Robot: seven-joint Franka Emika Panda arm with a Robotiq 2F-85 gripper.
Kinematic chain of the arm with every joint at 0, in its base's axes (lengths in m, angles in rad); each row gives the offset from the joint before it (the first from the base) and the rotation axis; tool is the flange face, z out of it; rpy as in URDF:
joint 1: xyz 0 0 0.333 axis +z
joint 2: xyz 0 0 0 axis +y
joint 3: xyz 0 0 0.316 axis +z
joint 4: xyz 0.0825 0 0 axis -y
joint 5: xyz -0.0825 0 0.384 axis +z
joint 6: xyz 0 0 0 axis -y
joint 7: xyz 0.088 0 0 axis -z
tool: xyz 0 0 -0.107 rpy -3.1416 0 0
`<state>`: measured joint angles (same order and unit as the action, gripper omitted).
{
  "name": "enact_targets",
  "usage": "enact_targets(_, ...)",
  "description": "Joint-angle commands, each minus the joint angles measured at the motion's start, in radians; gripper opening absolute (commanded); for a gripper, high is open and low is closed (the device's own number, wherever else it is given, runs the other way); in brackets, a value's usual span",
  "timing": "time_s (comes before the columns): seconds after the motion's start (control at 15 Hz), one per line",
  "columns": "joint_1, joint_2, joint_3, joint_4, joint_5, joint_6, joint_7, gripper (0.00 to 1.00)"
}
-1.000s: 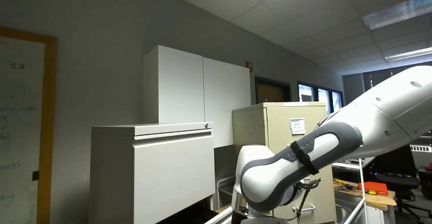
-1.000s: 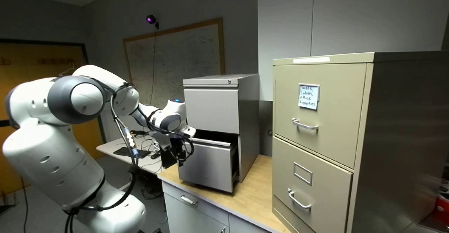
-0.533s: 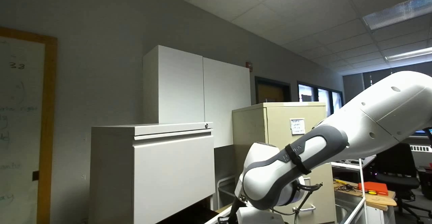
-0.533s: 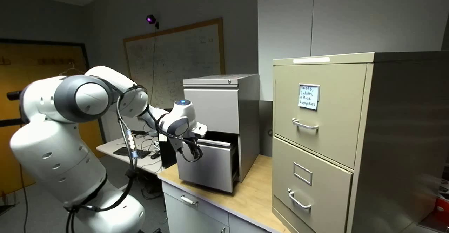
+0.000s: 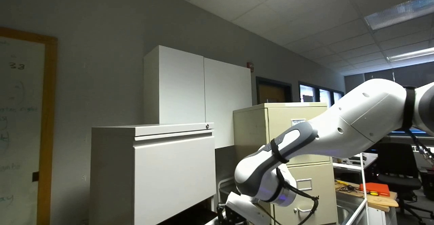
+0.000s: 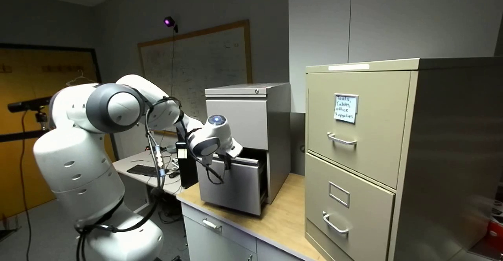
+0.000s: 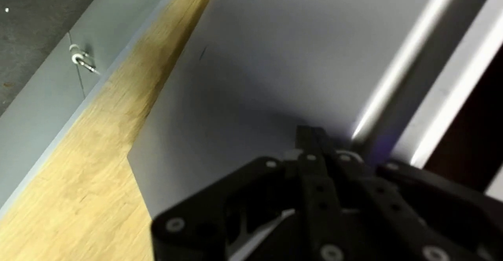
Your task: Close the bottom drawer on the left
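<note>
The claw [image 7: 312, 130] is black, its linkage bars [image 7: 320, 221] dotted with round, pale screw heads [image 7: 175, 225]. Just above the claw, the rounded white wrist [image 6: 222, 134] bears a bluish disc [image 6: 217, 120]. Farther from the claw, the smooth white arm [image 6: 78, 153] has grey-ringed joints [image 6: 95, 107] and oval recesses [image 6: 69, 164], with black straps [image 5: 277, 151] and cables [image 5: 304, 194] bound along it.

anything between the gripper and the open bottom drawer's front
In the wrist view, nothing shows between the gripper and the drawer front; whether they touch, I can't tell.
</note>
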<state>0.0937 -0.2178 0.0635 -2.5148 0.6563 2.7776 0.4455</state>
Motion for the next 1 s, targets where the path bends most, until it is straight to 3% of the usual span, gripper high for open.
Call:
enact_targets(0.0, 0.068, 0.072, -0.046, 0.115, 0.253, 0.034, -0.078, 0.0)
enact_targets(0.47, 0.077, 0.204, -0.063, 0.301, 0.59, -0.016, -0.275, 0.0)
enact_targets(0.93, 0.042, 0.341, -0.069, 0.467, 0.644, -0.074, -0.318, 0.0)
